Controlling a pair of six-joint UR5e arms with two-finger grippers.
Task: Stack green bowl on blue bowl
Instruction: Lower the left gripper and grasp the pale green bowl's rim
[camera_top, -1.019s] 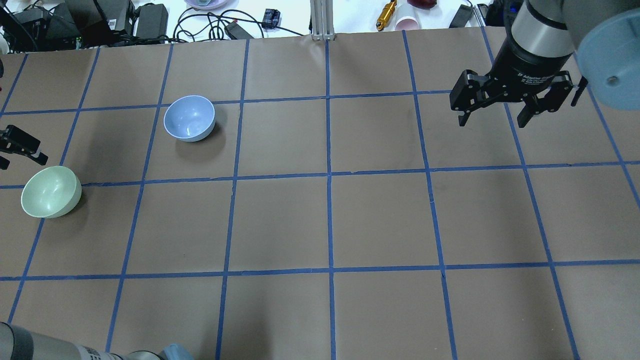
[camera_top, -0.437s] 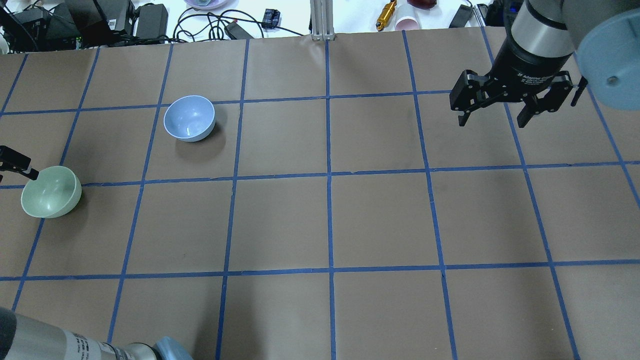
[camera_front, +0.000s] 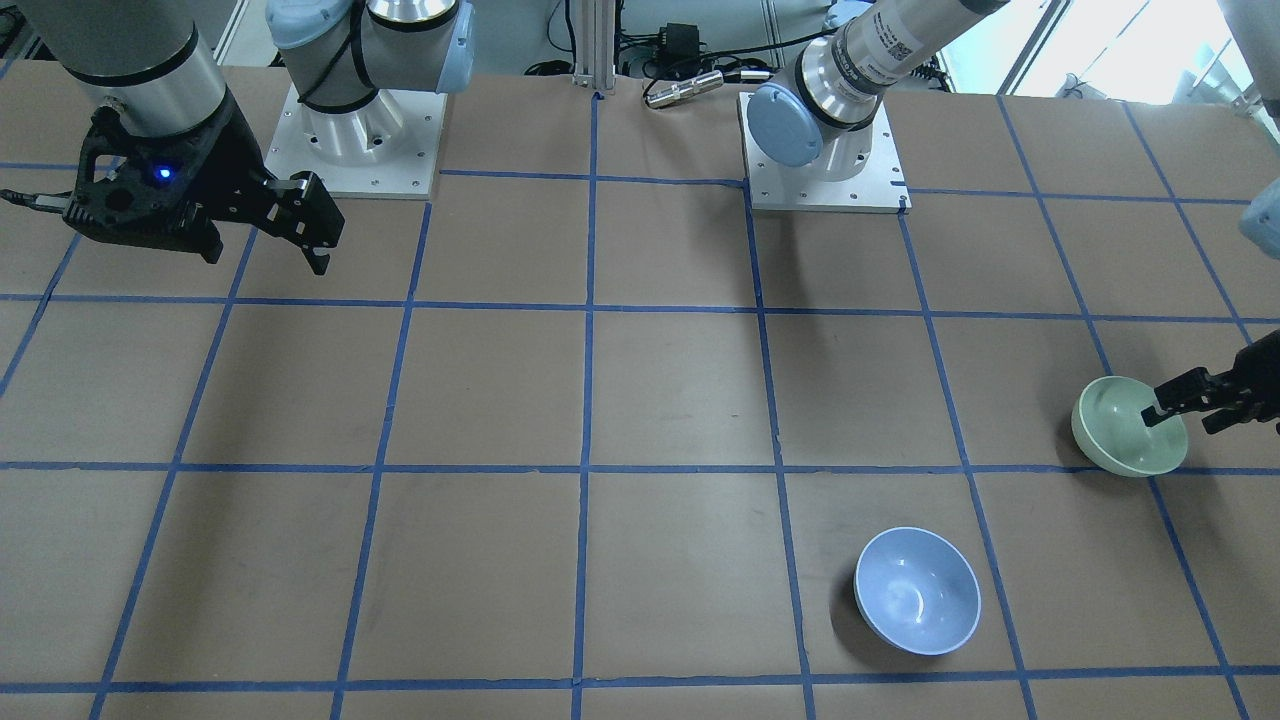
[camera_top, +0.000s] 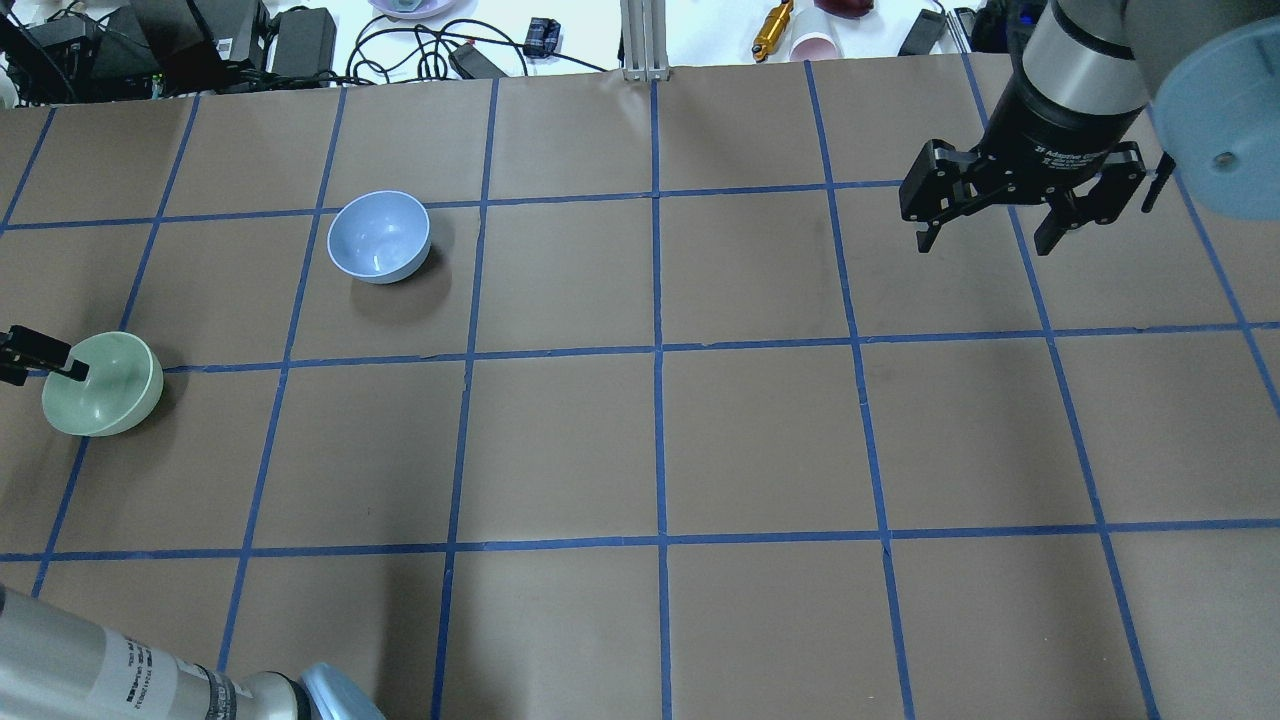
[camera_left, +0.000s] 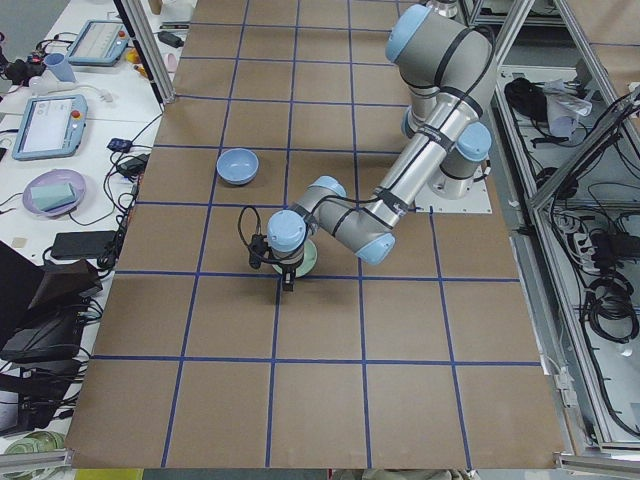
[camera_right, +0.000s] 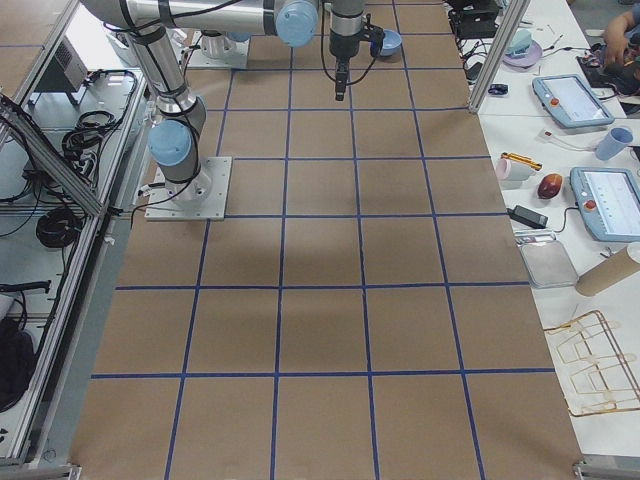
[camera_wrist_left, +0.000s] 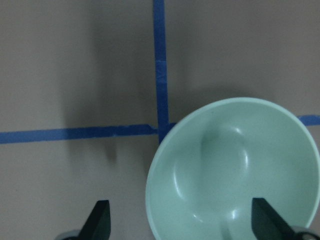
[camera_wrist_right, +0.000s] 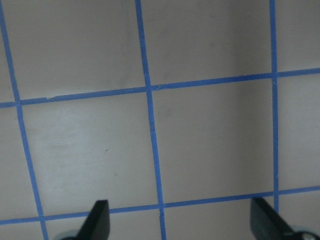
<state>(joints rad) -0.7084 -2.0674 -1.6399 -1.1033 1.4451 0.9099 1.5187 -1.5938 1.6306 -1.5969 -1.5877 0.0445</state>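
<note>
Straddling the green bowl's (camera_top: 110, 385) outer rim, the left claw (camera_front: 1183, 420) hangs spread, one finger inside, one outside. That bowl sits on the bench (camera_top: 760, 440); the blue bowl (camera_top: 379, 236) lies near, forward and inward.

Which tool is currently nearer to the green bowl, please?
Left. The left tool is open right at the green bowl, its fingers straddling the rim. The right tool hangs open far away on the opposite side.

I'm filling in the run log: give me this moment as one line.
phase: pre-grasp | left gripper: jaws open, astride green bowl rim | blue bowl: empty, apart | right gripper: jaws open, away from bowls
</note>
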